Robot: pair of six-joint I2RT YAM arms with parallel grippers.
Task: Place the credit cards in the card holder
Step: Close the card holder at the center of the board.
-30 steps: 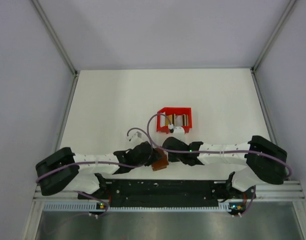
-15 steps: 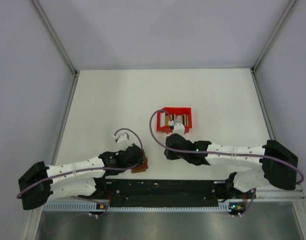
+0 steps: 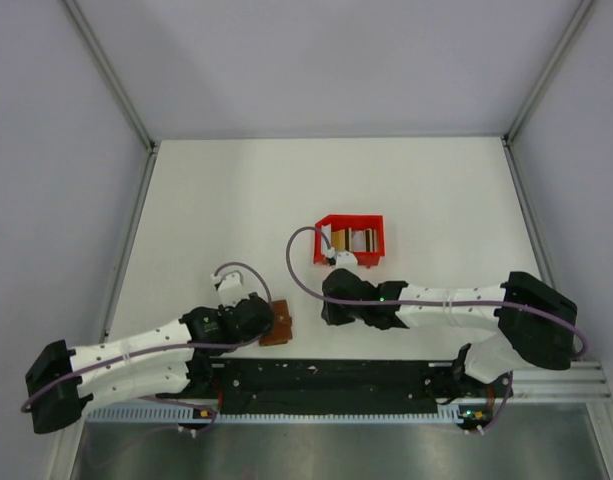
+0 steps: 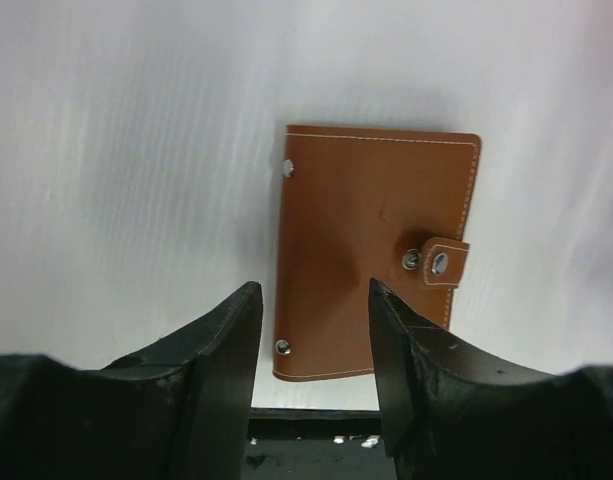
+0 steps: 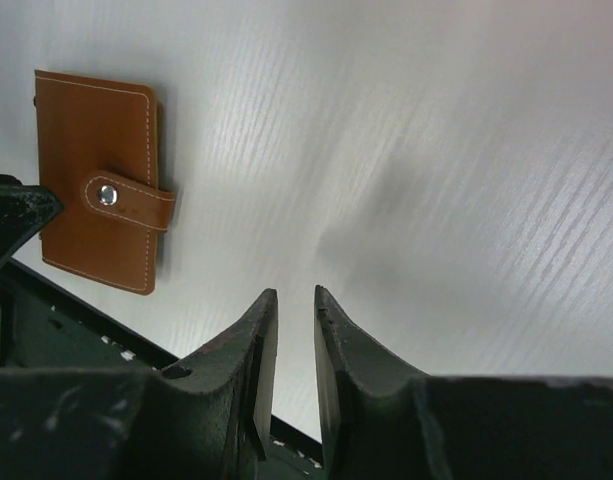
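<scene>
The card holder (image 3: 277, 325) is a brown wallet lying shut and flat on the white table near the front rail, its tab unsnapped. My left gripper (image 3: 258, 320) (image 4: 314, 300) hovers just left of it, open, with nothing between the fingers. My right gripper (image 3: 330, 313) (image 5: 294, 295) hangs to the wallet's right, clear of it, its jaws a narrow gap apart and empty. The credit cards (image 3: 353, 240), gold and whitish, stand in the red bin (image 3: 348, 219) behind the right gripper.
The black base rail (image 3: 326, 375) runs along the table's near edge, right beside the wallet. Purple cables loop above both wrists. Grey walls close in the table on the left, right and back.
Both grippers were together at the wallet. The left one carried it leftward, set it on the table and opened. The right jaws parted slightly and stayed to the right.
</scene>
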